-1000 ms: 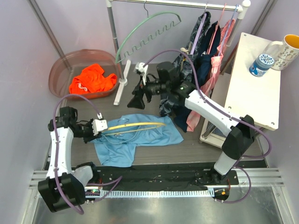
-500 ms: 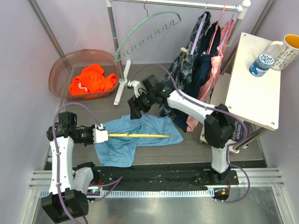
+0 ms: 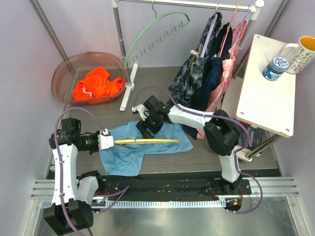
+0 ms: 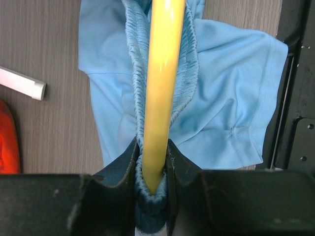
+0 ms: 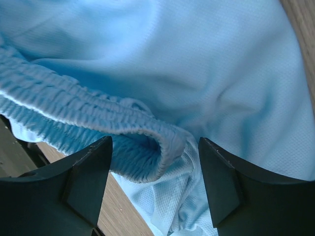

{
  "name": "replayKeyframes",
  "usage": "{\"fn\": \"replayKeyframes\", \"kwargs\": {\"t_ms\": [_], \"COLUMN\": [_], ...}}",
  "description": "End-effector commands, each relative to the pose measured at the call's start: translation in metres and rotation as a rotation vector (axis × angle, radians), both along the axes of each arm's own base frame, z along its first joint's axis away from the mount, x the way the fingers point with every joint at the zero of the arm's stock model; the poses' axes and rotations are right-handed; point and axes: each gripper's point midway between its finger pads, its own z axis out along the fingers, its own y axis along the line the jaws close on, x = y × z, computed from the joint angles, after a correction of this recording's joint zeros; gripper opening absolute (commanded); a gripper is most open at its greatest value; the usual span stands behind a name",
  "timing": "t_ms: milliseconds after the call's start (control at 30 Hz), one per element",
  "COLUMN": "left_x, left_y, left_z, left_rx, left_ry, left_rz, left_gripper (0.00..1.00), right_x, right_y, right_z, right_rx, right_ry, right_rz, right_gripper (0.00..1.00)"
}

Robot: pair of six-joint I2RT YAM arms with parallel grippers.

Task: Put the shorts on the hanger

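Note:
The light blue shorts (image 3: 147,147) lie spread on the dark table, left of centre. The yellow hanger (image 3: 147,141) lies across them, its arm running right from my left gripper. My left gripper (image 3: 109,141) is shut on the hanger's end and the elastic waistband wrapped round it; the left wrist view shows the yellow arm (image 4: 162,73) between the fingers with bunched waistband (image 4: 189,78) beside it. My right gripper (image 3: 146,129) is open, low over the shorts' far edge; the right wrist view shows a fold of waistband (image 5: 147,142) between its spread fingers (image 5: 83,182).
A red tub (image 3: 69,73) with an orange garment (image 3: 96,83) stands at the back left. A clothes rack (image 3: 123,54) carries a pale green hanger (image 3: 152,34) and dark clothes (image 3: 206,69). A white side table (image 3: 268,93) with bottle and mug stands at the right.
My right gripper has come down and toward the near side, from above the table's back onto the shorts' far edge. My left gripper with the hanger barely moved; the shorts shifted a little.

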Motion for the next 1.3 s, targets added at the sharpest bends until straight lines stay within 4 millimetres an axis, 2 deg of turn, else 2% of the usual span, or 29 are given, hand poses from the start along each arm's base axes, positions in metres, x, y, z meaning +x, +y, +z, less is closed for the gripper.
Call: {"fn": "replayKeyframes", "kwargs": {"t_ms": [0, 100, 133, 200, 233, 367, 400, 500, 700, 900, 1000, 1167, 1267], "left_x": [0.006, 0.012, 0.014, 0.013, 0.008, 0.011, 0.013, 0.018, 0.024, 0.024, 0.022, 0.016, 0.015], "left_y": [-0.011, -0.008, -0.005, -0.001, 0.000, 0.012, 0.018, 0.032, 0.067, 0.103, 0.114, 0.129, 0.135], "left_z": [0.019, 0.020, 0.021, 0.023, 0.021, 0.024, 0.025, 0.026, 0.030, 0.030, 0.028, 0.012, 0.003], "left_rx": [-0.096, -0.109, -0.100, -0.093, -0.091, -0.075, -0.069, -0.049, -0.006, 0.046, 0.078, 0.138, 0.178], "left_ry": [-0.026, 0.001, 0.014, 0.042, 0.072, 0.064, 0.058, 0.052, 0.054, 0.051, 0.039, 0.054, 0.059], "left_rz": [0.015, 0.076, 0.091, 0.112, 0.103, 0.121, 0.140, 0.160, 0.202, 0.216, 0.197, 0.176, 0.188], "left_gripper": [0.00, 0.00, 0.00, 0.00, 0.00, 0.00, 0.00, 0.00, 0.00, 0.00, 0.00, 0.00, 0.00], "right_x": [0.008, 0.010, 0.014, 0.018, 0.025, 0.040, 0.039, 0.041, 0.044, 0.051, 0.057, 0.066, 0.069], "right_y": [0.000, -0.010, -0.018, -0.026, -0.037, -0.064, -0.072, -0.090, -0.124, -0.146, -0.152, -0.161, -0.159], "right_z": [0.005, -0.003, -0.007, -0.001, 0.001, 0.015, 0.020, 0.023, 0.020, 0.023, 0.026, 0.029, 0.041], "right_rx": [-0.002, -0.056, -0.081, -0.072, -0.080, -0.084, -0.089, -0.101, -0.114, -0.117, -0.120, -0.118, -0.100], "right_ry": [-0.060, -0.091, -0.099, -0.100, -0.093, -0.087, -0.081, -0.068, -0.028, -0.032, -0.041, -0.040, -0.051], "right_rz": [-0.001, -0.017, -0.032, -0.051, -0.082, -0.136, -0.144, -0.169, -0.244, -0.299, -0.315, -0.344, -0.341], "right_gripper": [0.73, 0.61, 0.48, 0.35, 0.33, 0.21, 0.14, 0.01, 0.01, 0.01, 0.01, 0.01, 0.01]}}
